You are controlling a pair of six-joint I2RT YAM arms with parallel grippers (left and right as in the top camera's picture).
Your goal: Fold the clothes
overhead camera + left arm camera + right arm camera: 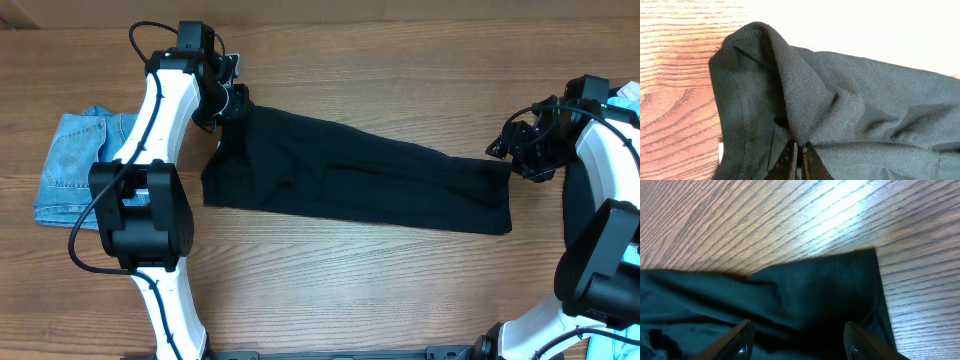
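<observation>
The black garment (pixel 360 185) lies across the table (pixel 400 290) as a long band (folded lengthwise already, I judge); the crosswise folds are left. A blue denim piece (pixel 80 165) looks folded at the left. My left gripper (pixel 799 161), at the band's far-left corner, pinches a ridge of cloth; my right gripper (pixel 797 337) hovers spread over its right end.

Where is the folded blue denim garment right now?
Overhead view: the folded blue denim garment lies at the wooden table's left side, partly hidden behind the left arm, left of the long black garment.
</observation>
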